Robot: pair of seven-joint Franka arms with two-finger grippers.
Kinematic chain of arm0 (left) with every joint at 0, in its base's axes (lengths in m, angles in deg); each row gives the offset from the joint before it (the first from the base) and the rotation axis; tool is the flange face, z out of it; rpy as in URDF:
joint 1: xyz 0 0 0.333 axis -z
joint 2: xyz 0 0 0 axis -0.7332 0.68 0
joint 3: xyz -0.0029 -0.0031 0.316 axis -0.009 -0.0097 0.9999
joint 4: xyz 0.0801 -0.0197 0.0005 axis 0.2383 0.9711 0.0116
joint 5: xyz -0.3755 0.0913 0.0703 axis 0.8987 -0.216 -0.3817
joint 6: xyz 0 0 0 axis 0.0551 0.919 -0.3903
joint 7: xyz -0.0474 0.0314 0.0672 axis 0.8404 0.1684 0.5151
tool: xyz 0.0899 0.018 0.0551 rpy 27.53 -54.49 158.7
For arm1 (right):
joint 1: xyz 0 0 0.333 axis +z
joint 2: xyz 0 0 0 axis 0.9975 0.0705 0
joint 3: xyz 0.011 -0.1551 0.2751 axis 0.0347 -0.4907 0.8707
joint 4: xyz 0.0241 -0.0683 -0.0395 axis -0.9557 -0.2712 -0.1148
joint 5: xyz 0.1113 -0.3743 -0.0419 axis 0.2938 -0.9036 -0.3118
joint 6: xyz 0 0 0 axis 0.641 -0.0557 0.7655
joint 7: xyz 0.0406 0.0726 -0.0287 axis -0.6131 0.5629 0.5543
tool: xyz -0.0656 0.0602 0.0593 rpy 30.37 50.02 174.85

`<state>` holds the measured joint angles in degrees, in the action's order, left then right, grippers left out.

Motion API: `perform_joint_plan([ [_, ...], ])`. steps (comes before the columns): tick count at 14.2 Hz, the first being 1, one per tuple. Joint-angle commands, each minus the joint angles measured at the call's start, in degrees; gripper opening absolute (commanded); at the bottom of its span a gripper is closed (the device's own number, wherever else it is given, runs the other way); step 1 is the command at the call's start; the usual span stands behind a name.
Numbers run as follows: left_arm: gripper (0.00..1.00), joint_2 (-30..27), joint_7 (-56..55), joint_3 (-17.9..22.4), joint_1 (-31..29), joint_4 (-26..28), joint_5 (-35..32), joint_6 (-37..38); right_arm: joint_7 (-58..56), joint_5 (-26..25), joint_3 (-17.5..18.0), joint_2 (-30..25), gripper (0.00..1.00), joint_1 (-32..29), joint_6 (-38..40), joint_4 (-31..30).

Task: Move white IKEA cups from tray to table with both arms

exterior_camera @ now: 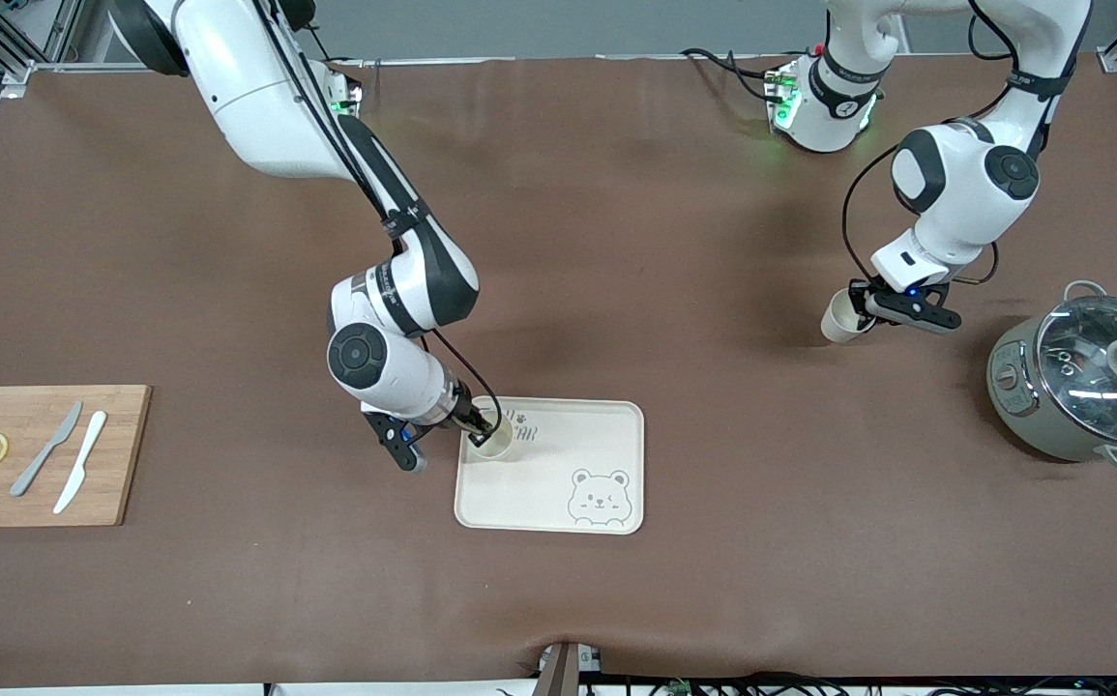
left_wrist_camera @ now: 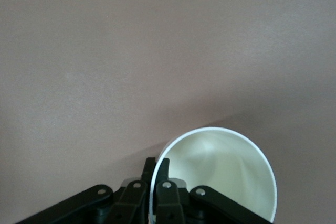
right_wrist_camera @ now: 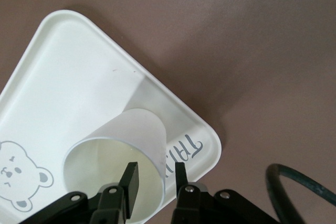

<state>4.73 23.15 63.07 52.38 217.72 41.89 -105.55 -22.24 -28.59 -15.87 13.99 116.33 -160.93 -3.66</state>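
Two white arms work over a brown table.

The left gripper, at about two o'clock in the front view, is clamped on the rim of one cup, one finger inside and one outside. The cup hangs tilted over bare table, well clear of the tray.

The right gripper is down at the tray's corner toward the right arm's end. Its fingers straddle the wall of the second cup, which stands on the tray. A gap shows at the wall, so the jaws are narrow but not seen to pinch yet.

The cups look light, stiff and smooth, likely slippery. The rim wall seems the best hold.

Both cups appear empty. At four o'clock from the left gripper stands a pot with a glass lid; its contents cannot be made out.
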Motion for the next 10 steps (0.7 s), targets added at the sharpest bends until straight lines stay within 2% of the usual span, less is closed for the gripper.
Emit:
perform_joint_plan([
  [1, 0.0, 1.66, 2.47, -0.28, -0.22, -0.23, 1.64, -2.14, 0.58, 1.1, -0.43, 1.19, 0.19, 0.39, -0.01, 1.69],
  [3, 0.0, 2.01, 2.56, -0.28, -0.39, -0.41, 1.82, -2.14, 0.31, 1.01, -0.35, 1.19, 0.04, 0.39, -0.01, 1.6],
  [5, 0.0, 2.54, 2.64, -0.37, -0.39, -0.58, 2.0, -2.14, 0.23, 0.92, -0.43, 1.02, 0.0, 0.3, 0.25, 1.69],
  [8, 0.0, 3.5, 2.64, -0.46, -0.3, -1.37, 2.78, -2.14, 0.22, 1.1, -0.35, 0.84, 0.0, -0.31, 0.78, 3.09],
  [10, 0.0, 3.77, 2.64, -0.54, -0.22, -1.9, 2.87, -2.14, 0.14, 1.01, -0.43, 0.4, 0.0, -1.1, 5.15, 4.49],
])
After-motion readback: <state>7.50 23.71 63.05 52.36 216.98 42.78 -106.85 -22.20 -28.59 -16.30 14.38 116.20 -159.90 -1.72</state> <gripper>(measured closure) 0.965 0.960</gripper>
